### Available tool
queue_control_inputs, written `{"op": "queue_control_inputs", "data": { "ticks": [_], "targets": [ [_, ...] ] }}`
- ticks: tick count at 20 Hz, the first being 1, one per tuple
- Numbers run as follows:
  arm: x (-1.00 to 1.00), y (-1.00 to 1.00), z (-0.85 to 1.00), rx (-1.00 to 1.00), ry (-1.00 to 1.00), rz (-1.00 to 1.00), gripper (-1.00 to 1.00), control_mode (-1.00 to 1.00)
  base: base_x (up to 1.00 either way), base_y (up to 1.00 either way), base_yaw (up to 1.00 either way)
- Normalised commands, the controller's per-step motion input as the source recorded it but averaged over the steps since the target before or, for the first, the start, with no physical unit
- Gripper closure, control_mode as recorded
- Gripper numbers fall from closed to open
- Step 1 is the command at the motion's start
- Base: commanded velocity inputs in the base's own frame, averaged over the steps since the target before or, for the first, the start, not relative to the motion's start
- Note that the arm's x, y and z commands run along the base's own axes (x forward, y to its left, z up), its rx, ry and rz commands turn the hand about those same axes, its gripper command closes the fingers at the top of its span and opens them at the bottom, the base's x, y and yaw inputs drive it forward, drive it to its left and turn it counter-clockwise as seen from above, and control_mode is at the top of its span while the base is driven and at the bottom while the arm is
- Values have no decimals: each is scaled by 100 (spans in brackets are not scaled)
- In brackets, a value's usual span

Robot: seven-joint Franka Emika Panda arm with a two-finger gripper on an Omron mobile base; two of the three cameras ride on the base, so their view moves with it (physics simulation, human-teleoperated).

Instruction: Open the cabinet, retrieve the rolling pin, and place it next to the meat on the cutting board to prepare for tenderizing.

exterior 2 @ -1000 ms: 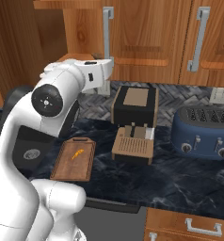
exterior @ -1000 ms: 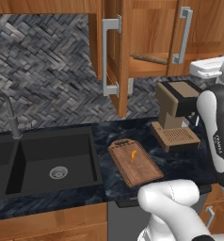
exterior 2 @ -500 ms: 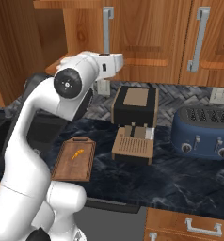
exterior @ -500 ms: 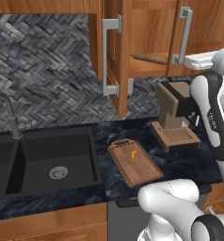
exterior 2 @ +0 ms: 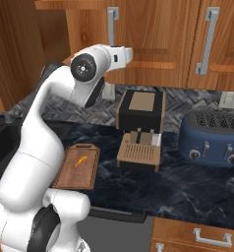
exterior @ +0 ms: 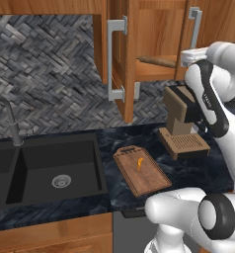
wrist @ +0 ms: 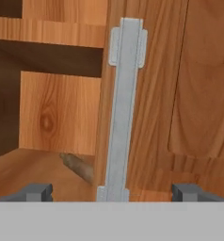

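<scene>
End effector (wrist: 112, 192): fingers spread wide, holding nothing, raised at cabinet height.
Cabinet (exterior: 159, 34): left door swung open; the closed right door's grey handle (wrist: 123, 108) is straight ahead of the end effector.
Rolling pin (exterior: 156, 60): on the cabinet's shelf, ahead and left of the end effector.
Cutting board (exterior: 141, 169): on the dark desk (exterior 2: 188, 182), well below the end effector.
Meat (exterior: 139, 162): orange sliver on the cutting board.
</scene>
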Motion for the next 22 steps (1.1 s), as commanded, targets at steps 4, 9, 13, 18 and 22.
{"op": "queue_control_inputs", "data": {
  "ticks": [4,9,13,18,22],
  "targets": [
    [45,0,0,0,2,0,-100,-100,0,0,0],
    [37,0,0,0,1,0,-100,-100,0,0,0],
    [28,0,0,0,2,0,100,-100,0,0,0],
    [28,0,-1,0,4,0,100,-100,0,0,0],
    [20,0,-2,0,5,2,100,-100,0,0,0]
  ]
}}
